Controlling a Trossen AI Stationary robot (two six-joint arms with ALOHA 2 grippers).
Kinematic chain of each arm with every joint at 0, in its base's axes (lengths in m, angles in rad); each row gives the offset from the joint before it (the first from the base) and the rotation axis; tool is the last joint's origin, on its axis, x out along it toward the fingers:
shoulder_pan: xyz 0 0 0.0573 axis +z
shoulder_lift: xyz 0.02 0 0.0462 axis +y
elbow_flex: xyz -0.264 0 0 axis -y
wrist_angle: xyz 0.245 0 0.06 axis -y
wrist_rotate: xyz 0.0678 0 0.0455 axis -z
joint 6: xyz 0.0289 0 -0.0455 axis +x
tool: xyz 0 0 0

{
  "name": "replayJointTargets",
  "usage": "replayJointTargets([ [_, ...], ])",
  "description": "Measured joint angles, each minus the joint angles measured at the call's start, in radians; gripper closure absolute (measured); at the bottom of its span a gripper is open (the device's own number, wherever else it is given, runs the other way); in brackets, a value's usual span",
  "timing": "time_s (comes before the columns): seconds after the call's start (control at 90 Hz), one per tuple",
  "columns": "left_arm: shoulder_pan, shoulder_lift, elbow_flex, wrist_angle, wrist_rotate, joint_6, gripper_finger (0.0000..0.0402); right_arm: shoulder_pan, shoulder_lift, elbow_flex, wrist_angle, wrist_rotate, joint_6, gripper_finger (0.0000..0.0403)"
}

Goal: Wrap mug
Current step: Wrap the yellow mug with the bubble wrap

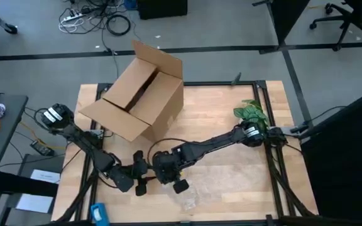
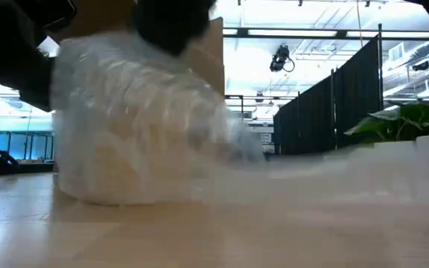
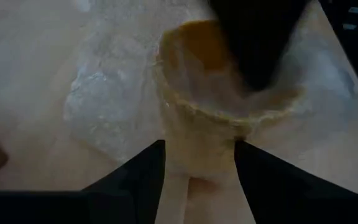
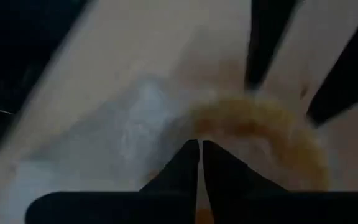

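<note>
Mug wrapped in plastic; left pincer open, right pincer closed.

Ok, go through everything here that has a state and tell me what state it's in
Mug: upright, swathed in plastic sheet.
Plastic sheet: crumpled, partly around the mug, rest spread on the table.
Cardboard box: flaps open.
Left gripper: open, beside the mug.
Right gripper: shut, at the mug.

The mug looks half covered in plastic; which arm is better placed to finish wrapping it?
Probably the right: its fingers are pinched at the plastic sheet over the mug, while the left fingers sit open beside it.
</note>
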Motion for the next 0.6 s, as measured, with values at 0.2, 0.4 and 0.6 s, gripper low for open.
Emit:
replayJointTargets([
  [0.2,0.056,0.065,0.000,0.073,0.002,0.028,0.0224,-0.015,-0.009,-0.109,0.093,-0.016,0.026,0.0403],
  [0.4,0.106,0.167,0.000,0.302,0.058,0.165,0.0224,-0.013,-0.010,-0.112,0.043,-0.004,0.017,0.0403],
  [0.6,0.159,0.205,0.000,0.421,0.051,0.217,0.0224,-0.013,-0.007,-0.098,-0.101,0.027,0.027,0.0403],
])
